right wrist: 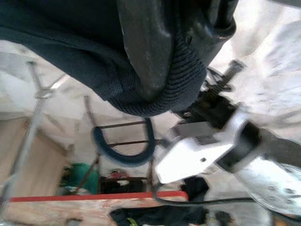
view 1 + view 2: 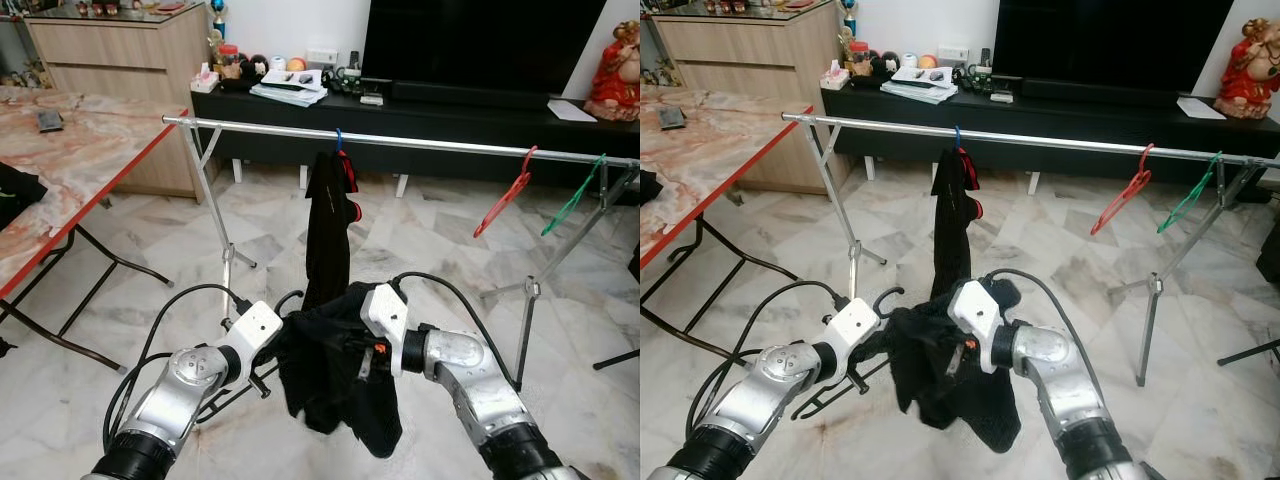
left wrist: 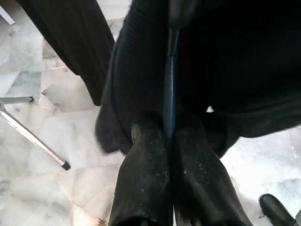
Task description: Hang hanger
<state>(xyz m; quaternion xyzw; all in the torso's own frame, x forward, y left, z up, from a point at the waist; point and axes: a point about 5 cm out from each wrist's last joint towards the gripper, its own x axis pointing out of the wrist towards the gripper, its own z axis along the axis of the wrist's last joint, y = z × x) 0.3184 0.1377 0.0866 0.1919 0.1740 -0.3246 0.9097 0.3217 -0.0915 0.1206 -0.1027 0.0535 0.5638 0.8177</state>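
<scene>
The left gripper (image 3: pixel 171 141) has its two black fingers pressed together on the thin dark-blue bar of a plastic hanger (image 3: pixel 169 101), with no gap showing between them beyond the bar itself. Draped over that hanger and bunched just past the fingertips is a black knitted garment (image 2: pixel 335 385), which hangs down between the two silver arms, low over the white marble floor (image 2: pixel 420 240).

The right gripper (image 1: pixel 155 56) is buried in the same garment — one broad black finger (image 1: pixel 146 52) lies against a ribbed fold of the cloth, which wraps round its tip, so the jaws read as closed on the fabric. Beyond those fingers the hanger's curved hook (image 1: pixel 124 148) sticks out free, beside the white wrist housing of the left arm.

Ahead of both grippers and above them runs a long silver metal clothes rail (image 2: pixel 420 142) on crossed legs. On it hangs another black garment (image 2: pixel 328 230) on a blue hook, straight ahead of the jaws, and further toward the right arm's side hang a bare red hanger (image 2: pixel 505 192) and a bare green hanger (image 2: pixel 575 196). On the left arm's side stands a folding table with a marbled pink top (image 2: pixel 70 160); behind the rail is a low black cabinet (image 2: pixel 450 112).
</scene>
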